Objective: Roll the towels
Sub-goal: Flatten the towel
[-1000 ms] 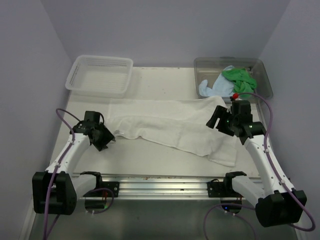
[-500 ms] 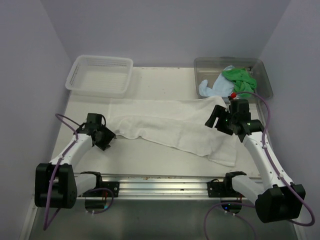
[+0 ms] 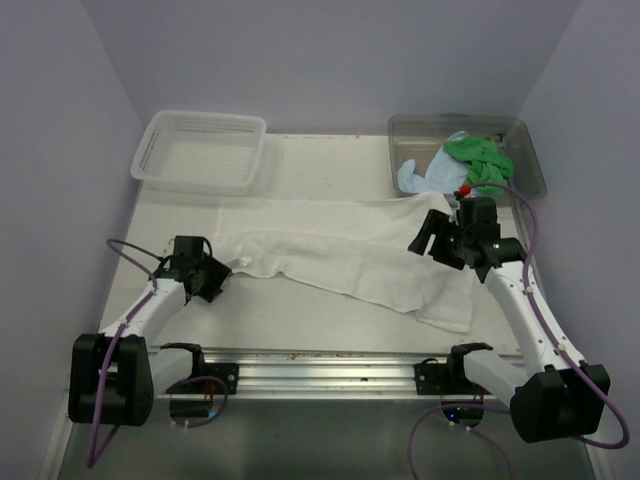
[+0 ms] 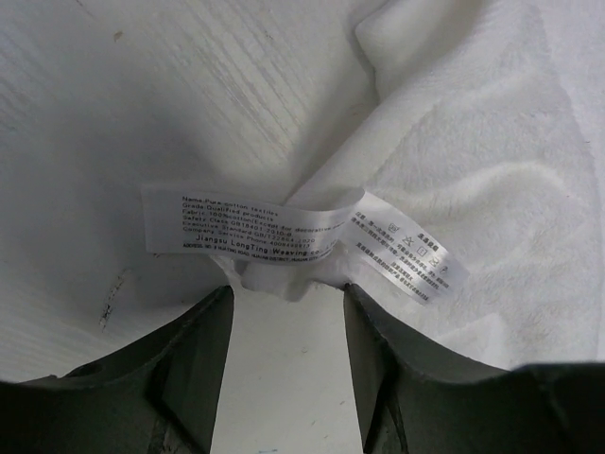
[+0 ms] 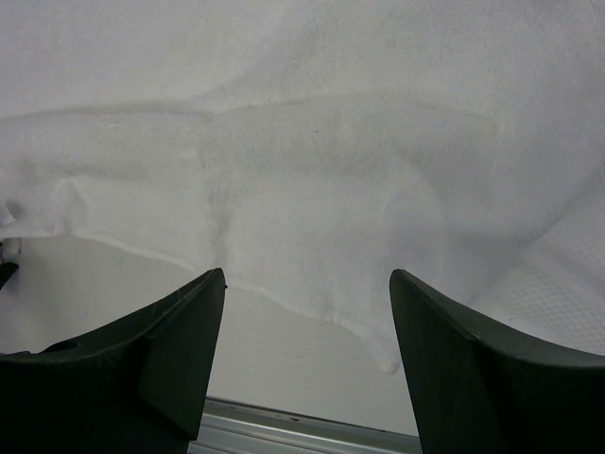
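Note:
The white towel [image 3: 350,255] lies spread and rumpled across the middle of the table. The green towel [image 3: 478,160] and the light blue towel [image 3: 425,175] sit bunched in the clear tub [image 3: 525,150]. My left gripper [image 3: 222,277] is open, low at the white towel's left corner; in the left wrist view [image 4: 286,293] the corner with its care labels [image 4: 255,225] lies just past the fingertips. My right gripper [image 3: 428,238] is open above the towel's right part; the right wrist view [image 5: 307,284] shows the towel [image 5: 312,161] and its near edge between the fingers.
A white lattice basket [image 3: 200,150] stands at the back left. The clear tub is at the back right. A metal rail [image 3: 320,365] runs along the table's near edge. Grey walls close in both sides.
My left gripper has dropped lower and drawn nearer, staying at the white towel's left corner. My right gripper has barely moved. The towels have not moved.

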Robot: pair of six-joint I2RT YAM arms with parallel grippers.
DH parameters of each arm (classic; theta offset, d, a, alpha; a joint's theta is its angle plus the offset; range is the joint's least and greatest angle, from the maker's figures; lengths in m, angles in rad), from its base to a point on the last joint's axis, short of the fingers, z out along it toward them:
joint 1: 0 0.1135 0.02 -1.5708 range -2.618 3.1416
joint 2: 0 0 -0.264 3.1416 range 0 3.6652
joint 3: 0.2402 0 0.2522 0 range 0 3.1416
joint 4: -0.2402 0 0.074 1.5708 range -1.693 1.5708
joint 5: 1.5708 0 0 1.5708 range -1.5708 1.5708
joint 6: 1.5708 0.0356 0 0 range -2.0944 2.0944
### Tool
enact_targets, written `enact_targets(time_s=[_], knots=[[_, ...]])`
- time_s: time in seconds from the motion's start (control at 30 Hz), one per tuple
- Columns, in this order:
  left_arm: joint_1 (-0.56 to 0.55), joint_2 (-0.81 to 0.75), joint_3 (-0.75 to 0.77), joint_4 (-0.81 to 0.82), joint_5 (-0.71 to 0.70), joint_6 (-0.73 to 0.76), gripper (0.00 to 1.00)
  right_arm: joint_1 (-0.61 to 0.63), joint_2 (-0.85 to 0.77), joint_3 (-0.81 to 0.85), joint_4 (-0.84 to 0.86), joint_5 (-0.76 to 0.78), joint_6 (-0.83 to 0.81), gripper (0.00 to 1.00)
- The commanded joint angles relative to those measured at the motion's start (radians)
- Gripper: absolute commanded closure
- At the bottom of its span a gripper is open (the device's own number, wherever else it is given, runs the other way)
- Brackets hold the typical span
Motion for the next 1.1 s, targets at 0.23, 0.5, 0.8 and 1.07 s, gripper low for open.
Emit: enact_targets(time_s=[0.23,0.5,0.8,1.07], knots=[[-0.001,0.080,-0.011,0.089,-0.062,-0.032,0.37,-0.004,0.000,-0.008,0.020,-0.016,-0.013,0.26],[-0.001,0.102,0.012,0.024,-0.141,-0.029,0.72,-0.004,0.002,-0.006,0.020,-0.015,-0.011,0.26],[0.001,0.085,0.103,-0.054,-0.177,0.044,1.00,-0.004,0.003,-0.035,0.013,0.017,-0.015,0.25],[0.141,0.022,0.201,-0.114,-0.139,0.153,1.00,-0.004,-0.005,-0.104,-0.046,0.119,0.031,0.24]])
